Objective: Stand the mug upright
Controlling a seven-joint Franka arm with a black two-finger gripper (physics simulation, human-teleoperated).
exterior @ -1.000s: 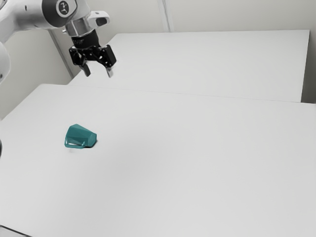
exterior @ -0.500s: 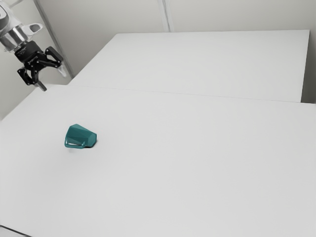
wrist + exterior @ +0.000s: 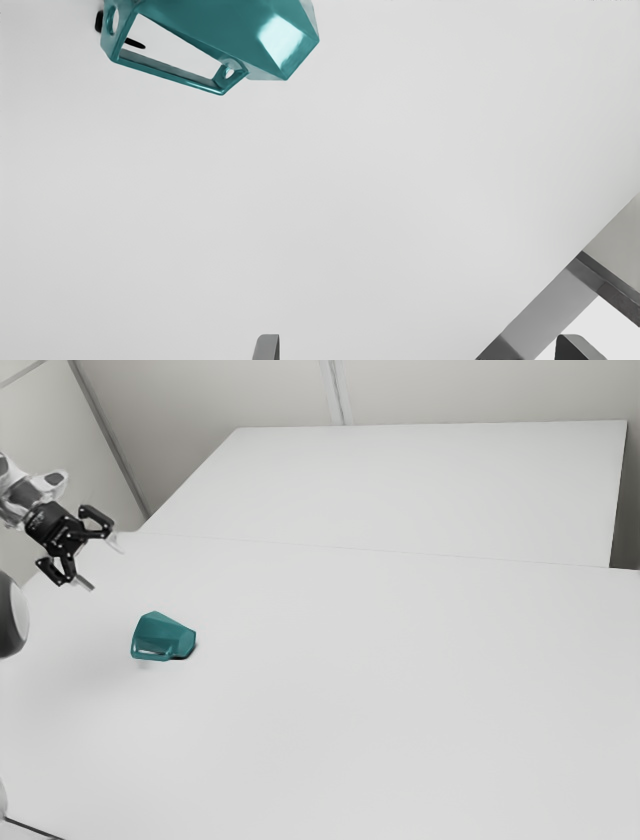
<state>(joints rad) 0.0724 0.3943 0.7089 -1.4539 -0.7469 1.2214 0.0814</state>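
Teal mug (image 3: 162, 635) on its side on white table (image 3: 400, 700); gripper (image 3: 105, 567), spread and empty, hangs apart from it. Approach likely in hand; next move calls for lining up with mug's body.

I see the faceted teal mug (image 3: 165, 632) lying on its side, handle (image 3: 170, 74) to the near side, at the exterior view's left.
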